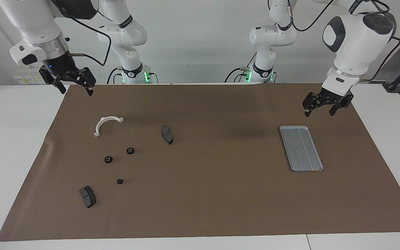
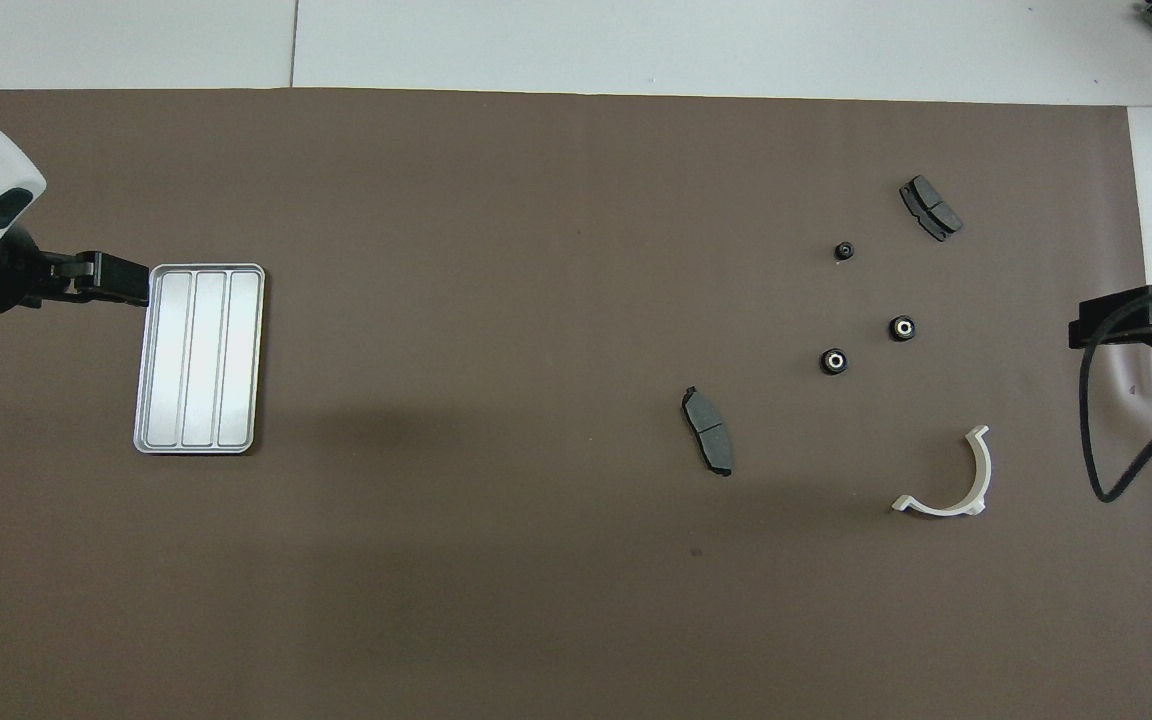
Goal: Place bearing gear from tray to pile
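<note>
Right gripper [image 1: 75, 85]: raised over the brown mat at the right arm's end; fingers spread wide, nothing between them.
White bracket [image 1: 107, 124]: flat on the mat, the pile part nearest the robots.
Bearing gears: three small black rings on the mat within the pile, apart from one another; first [image 1: 108, 159], second [image 1: 130, 150], third [image 1: 119, 181] farthest from the robots.
Brake pads: one [image 1: 88, 196] farthest from the robots; the other [image 1: 167, 134] toward the table's middle.
Tray [image 1: 301, 148]: toward the left arm's end, well apart from the pile; holds no gear.
Left gripper [image 1: 325, 106]: hangs over the mat beside the tray's end farthest from the robots; fingers apart, holding nothing.
</note>
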Controlling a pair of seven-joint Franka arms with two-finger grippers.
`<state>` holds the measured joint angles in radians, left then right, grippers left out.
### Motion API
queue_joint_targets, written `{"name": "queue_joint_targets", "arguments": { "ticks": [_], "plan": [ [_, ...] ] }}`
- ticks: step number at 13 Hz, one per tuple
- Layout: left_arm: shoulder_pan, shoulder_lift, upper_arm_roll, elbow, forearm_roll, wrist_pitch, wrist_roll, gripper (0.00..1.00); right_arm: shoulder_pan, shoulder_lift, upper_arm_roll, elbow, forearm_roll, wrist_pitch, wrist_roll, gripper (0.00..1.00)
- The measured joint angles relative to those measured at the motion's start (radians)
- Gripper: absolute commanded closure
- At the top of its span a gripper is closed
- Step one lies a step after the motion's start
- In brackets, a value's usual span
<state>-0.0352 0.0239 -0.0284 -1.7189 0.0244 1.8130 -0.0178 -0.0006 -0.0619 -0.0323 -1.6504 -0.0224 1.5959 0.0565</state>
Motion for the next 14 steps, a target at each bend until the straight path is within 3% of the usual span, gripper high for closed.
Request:
{"name": "queue_joint_targets", "arguments": {
  "ticks": [5,14],
  "plan": [
    [0.0,-0.003,0.001,0.0,0.0,-0.002,0.0,0.0,0.047,0.003,-0.073,-0.003,0.001,0.0,0.0,0.0],
    [0.001,-0.023,0.01,0.0,-0.04,-0.05,0.039,0.0,0.07,0.003,-0.073,-0.003,0.001,-0.027,-0.005,0.0]
  ]
}}
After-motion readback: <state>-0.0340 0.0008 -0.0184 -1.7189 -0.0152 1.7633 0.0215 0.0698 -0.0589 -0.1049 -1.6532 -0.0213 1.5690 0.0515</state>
